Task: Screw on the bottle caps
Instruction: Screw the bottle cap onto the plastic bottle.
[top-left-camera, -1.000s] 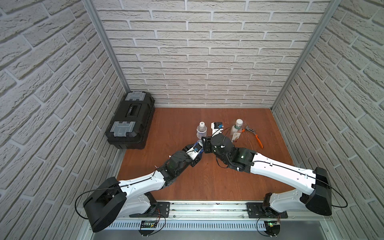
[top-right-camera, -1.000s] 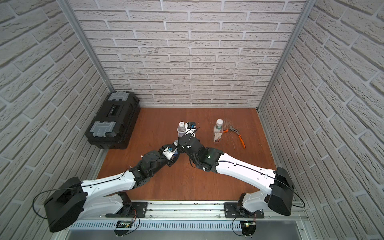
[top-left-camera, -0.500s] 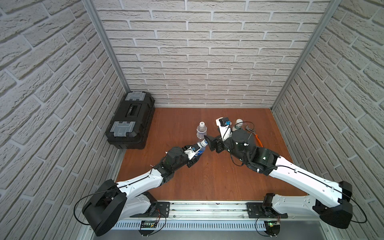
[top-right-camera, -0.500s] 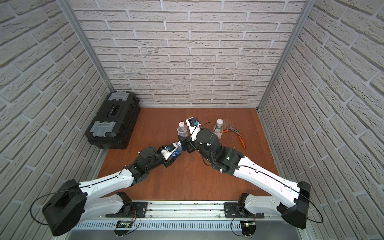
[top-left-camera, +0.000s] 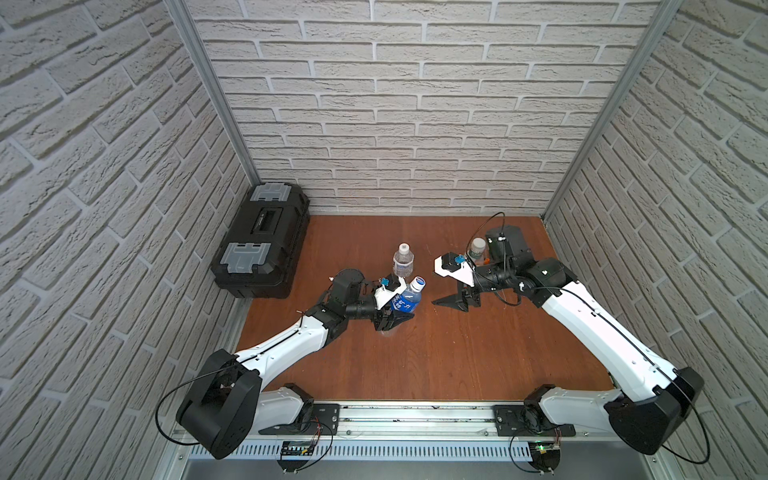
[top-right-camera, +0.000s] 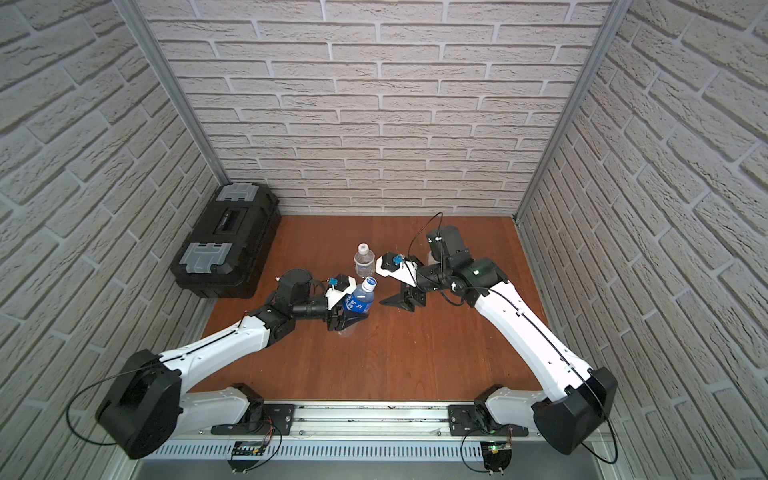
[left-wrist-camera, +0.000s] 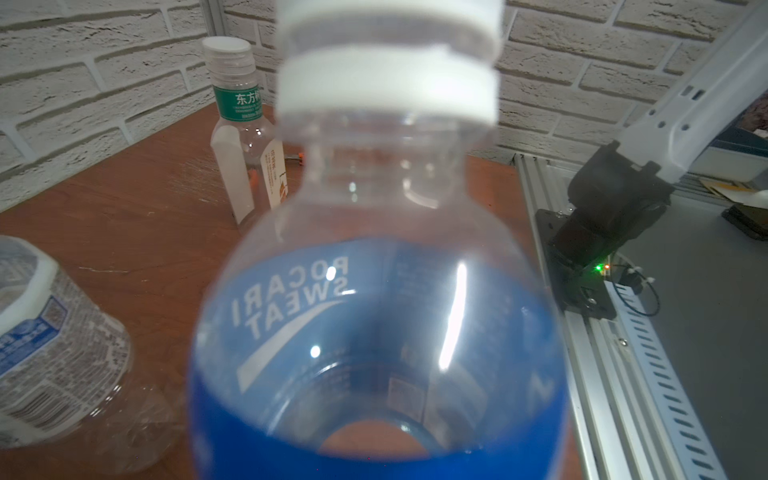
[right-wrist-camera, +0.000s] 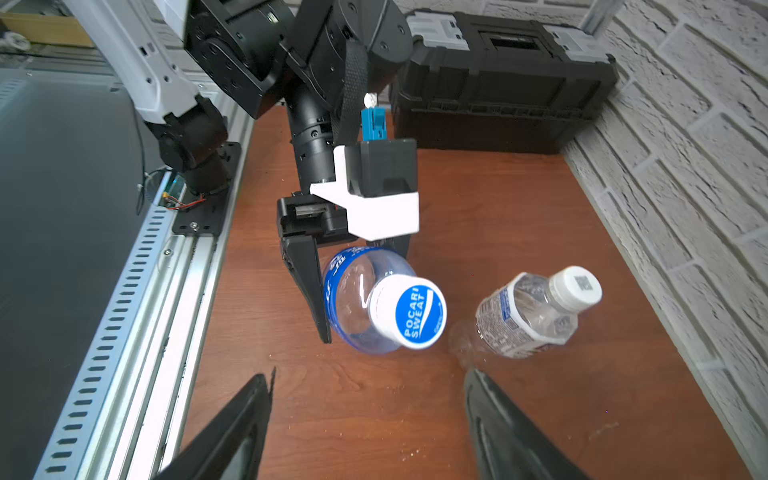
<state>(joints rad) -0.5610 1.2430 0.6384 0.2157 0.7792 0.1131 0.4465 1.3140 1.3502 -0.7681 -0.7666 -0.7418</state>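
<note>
Your toolbox (top-left-camera: 262, 241) sits shut at the left edge of the bench (top-left-camera: 415, 353), by the back wall. Your left hand (top-left-camera: 399, 320) grips the blue bottle (right-wrist-camera: 357, 307) by its body, tilted; you can see straight through its clear walls. Your right hand (right-wrist-camera: 368, 382) hangs open and empty, apart from it. The white-labelled bottle (top-left-camera: 402, 264) stands just behind the blue one, and the green-banded bottle (left-wrist-camera: 249, 166) stands further right. Each has a cap on its neck: blue-topped white cap (right-wrist-camera: 417, 316), small white cap (top-left-camera: 403, 248), wider white cap (left-wrist-camera: 226, 45).

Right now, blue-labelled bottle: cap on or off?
On. The white cap sits over the neck of the blue-labelled bottle held in the left gripper; whether fully tightened, cannot tell.
</note>
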